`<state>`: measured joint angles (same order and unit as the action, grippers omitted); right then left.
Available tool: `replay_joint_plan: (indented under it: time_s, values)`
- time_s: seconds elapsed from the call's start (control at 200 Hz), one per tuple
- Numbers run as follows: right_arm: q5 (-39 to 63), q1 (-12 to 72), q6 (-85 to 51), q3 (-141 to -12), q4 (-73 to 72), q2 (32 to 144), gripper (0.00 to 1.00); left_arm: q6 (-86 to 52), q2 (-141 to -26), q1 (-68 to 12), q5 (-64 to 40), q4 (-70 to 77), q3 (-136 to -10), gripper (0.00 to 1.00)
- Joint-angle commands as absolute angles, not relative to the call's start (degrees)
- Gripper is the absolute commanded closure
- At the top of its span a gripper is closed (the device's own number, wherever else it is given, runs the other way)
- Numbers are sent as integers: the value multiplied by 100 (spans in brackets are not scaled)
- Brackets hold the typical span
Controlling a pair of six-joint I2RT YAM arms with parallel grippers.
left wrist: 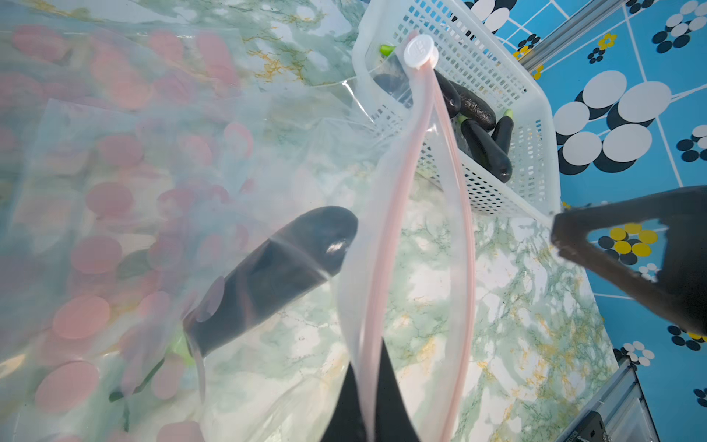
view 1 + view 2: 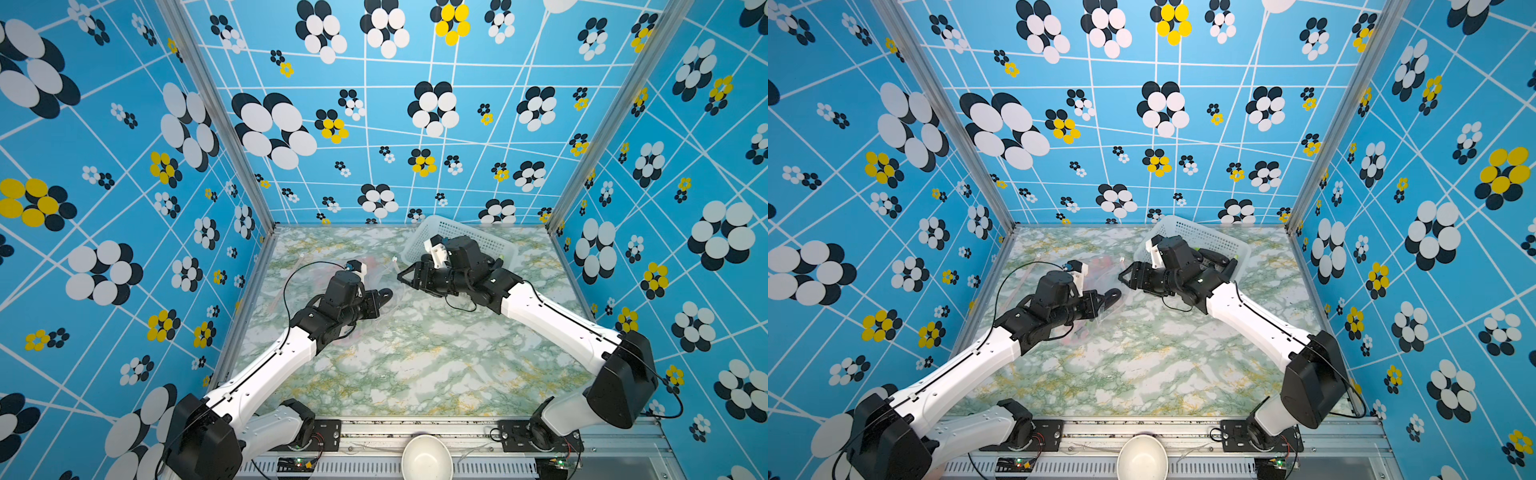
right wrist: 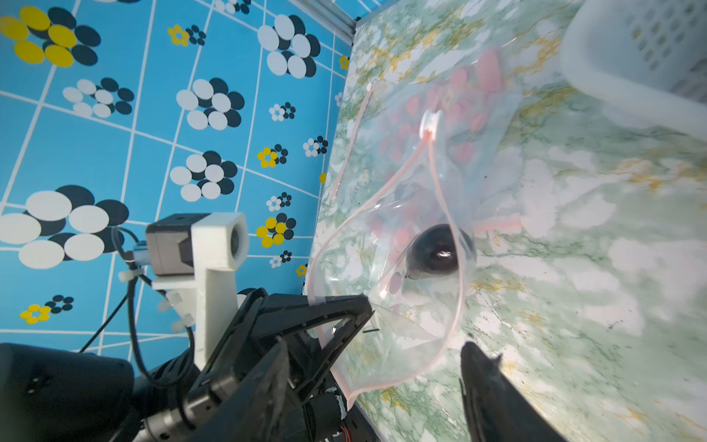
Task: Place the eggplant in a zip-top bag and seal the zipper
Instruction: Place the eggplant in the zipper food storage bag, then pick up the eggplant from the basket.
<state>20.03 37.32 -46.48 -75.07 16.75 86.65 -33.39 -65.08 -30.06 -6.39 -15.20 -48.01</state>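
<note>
Left wrist view: the left gripper [image 1: 369, 394] pinches the pink zipper rim of the clear, pink-dotted zip-top bag [image 1: 134, 172]. The dark purple eggplant [image 1: 275, 275] lies inside, its tip at the gaping mouth. The right gripper [image 2: 403, 276] hangs spread wide nearby, holding nothing.

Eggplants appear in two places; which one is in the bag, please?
The lone eggplant lying inside the clear bag; the other eggplants lie in the white basket.

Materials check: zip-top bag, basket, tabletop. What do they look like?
zip-top bag: thin clear plastic film, glossy, creased; eggplant visible through it.
basket: white rigid plastic, moulded perforated walls.
tabletop: marble-pattern surface, likely printed laminate or film; cannot confirm.
</note>
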Motion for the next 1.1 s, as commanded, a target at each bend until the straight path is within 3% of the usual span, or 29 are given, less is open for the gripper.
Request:
replay_joint_plan:
  time_s: [0.0,0.095,0.265,0.595,1.095]
  values:
    - [1747,3249,-5035,-7910,2945,8654,29,-3256,-6503,-2973,-427,-1954,-5087,100]
    - [1461,2953,-5097,-8532,4084,8865,27,-3224,-6577,-2978,-411,-2123,-5215,100]
    - [69,2606,-5369,-9525,5443,9313,24,-3205,-6583,-2976,-416,-2203,-5282,100]
    - [-1327,2223,-5797,-11209,6836,10586,25,-3156,-6472,-2969,-466,-2384,-5260,100]
    - [-1646,2197,-5904,-12595,7519,12012,27,-3244,-6414,-2979,-444,-2469,-5201,100]
